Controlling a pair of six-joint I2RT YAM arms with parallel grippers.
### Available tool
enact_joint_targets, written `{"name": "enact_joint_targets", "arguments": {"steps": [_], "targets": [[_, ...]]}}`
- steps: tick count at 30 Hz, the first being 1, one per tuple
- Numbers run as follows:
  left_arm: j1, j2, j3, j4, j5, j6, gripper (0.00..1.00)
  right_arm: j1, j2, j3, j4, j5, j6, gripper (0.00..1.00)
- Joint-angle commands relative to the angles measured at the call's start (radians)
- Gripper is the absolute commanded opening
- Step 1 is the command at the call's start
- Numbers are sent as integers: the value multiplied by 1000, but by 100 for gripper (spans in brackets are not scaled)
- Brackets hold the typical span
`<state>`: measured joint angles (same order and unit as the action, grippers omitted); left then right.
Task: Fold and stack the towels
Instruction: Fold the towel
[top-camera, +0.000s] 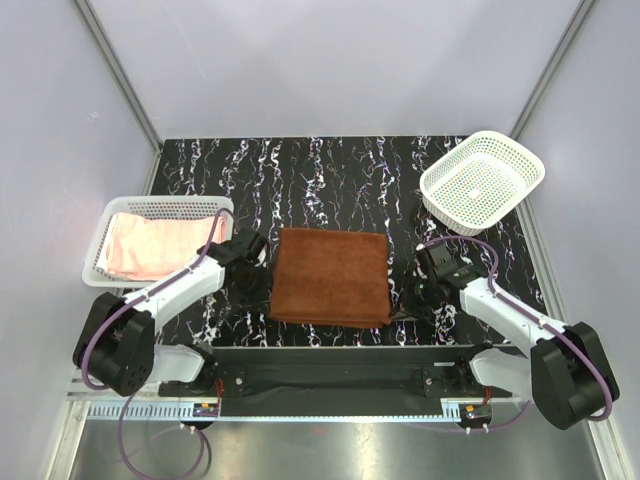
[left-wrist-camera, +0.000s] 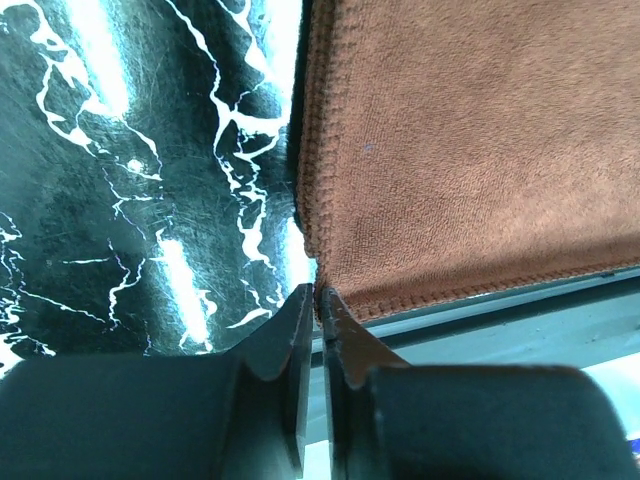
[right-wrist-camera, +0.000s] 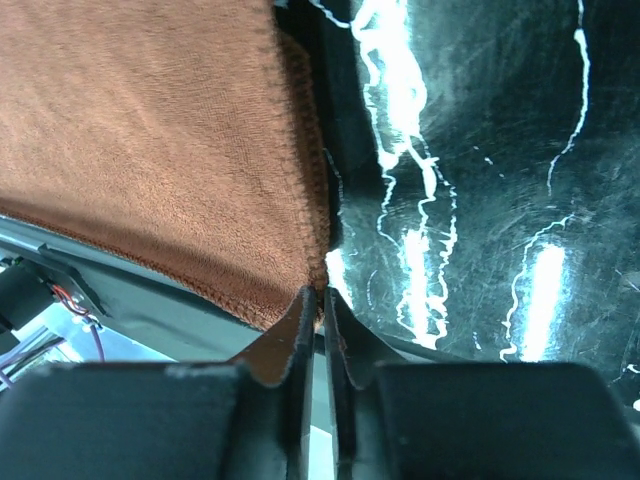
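Note:
A rust-brown towel (top-camera: 332, 275) lies folded flat in the middle of the black marbled table. My left gripper (left-wrist-camera: 318, 290) is at the towel's (left-wrist-camera: 470, 150) near left corner, jaws almost together with the stitched hem pinched at the tips. My right gripper (right-wrist-camera: 321, 292) is at the near right corner of the towel (right-wrist-camera: 160, 140) in the same way, a bit of brown hem between its tips. A pale pink towel (top-camera: 140, 250) lies crumpled in the white mesh basket (top-camera: 165, 205) at the left.
A second white mesh basket (top-camera: 430, 190) stands tilted and empty at the back right. The table's front edge (left-wrist-camera: 520, 310) runs just in front of the towel's near hem. Grey walls enclose the table on three sides.

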<state>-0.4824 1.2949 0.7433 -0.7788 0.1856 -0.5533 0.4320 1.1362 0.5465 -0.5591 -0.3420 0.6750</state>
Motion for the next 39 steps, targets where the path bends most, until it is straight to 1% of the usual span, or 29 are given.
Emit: {"name": "enact_joint_targets", "arguments": {"steps": [1,2,3,4,6,7,8,9,10,11,12,13,15,16,19,20,22,23,25,26,27,29,30,31,33,34,36,37,39], "targets": [[-21,26,4,-2,-44,-3,18,4,7,-13,31,14,0,15],[-24,29,7,-8,-58,-5,24,5,-1,-14,34,8,1,16],[-27,35,11,-14,-67,-8,26,5,-4,-14,31,8,1,16],[-28,32,14,-23,-83,-11,29,5,-10,-10,21,9,5,21],[-28,27,28,-33,-93,-13,31,5,-22,-3,7,15,6,28],[-28,24,37,-57,-132,-11,33,5,-27,3,-8,14,8,30],[-30,23,57,-74,-161,-8,33,5,-38,6,-18,12,5,35],[-30,26,100,-92,-182,-4,34,5,-45,12,-25,15,8,37],[-28,32,128,-123,-236,13,36,5,-53,24,-30,17,9,37],[-27,37,157,-132,-251,21,40,5,-61,30,-28,23,9,37],[-27,46,222,-135,-259,44,42,5,-58,50,-22,26,8,36],[-25,70,255,-132,-255,55,43,5,-49,67,-10,28,2,34],[-27,104,326,-105,-220,84,43,5,3,110,2,26,-11,32],[-25,121,371,-52,-156,114,44,4,23,150,34,18,-14,32],[-21,240,450,12,-46,171,44,7,106,188,117,-38,-6,29],[-21,310,502,24,-26,182,44,10,147,193,132,-54,4,28],[-18,378,560,50,-2,214,44,17,186,201,160,-49,14,26],[-16,441,620,53,-2,226,44,27,221,201,165,-36,18,25],[-18,506,700,24,-27,271,45,25,256,187,186,-29,17,25],[-16,530,776,9,-37,294,45,24,267,193,179,-16,-1,26],[-16,572,809,-5,-41,321,45,24,276,245,159,9,-32,28],[-7,592,876,-20,-69,410,47,13,306,324,88,81,-171,33],[-1,599,884,2,-75,464,47,1,319,407,73,112,-216,36],[10,600,890,13,-34,495,48,-9,362,446,47,150,-291,38],[33,595,880,42,36,573,50,-33,422,554,30,147,-354,38],[41,592,871,50,51,596,50,-45,475,588,13,144,-420,39],[59,584,838,68,96,663,50,-55,525,666,-4,137,-495,41],[65,575,831,67,109,685,50,-67,571,693,-12,114,-565,41],[87,573,815,64,141,737,49,-85,621,774,-54,107,-618,41]]}}
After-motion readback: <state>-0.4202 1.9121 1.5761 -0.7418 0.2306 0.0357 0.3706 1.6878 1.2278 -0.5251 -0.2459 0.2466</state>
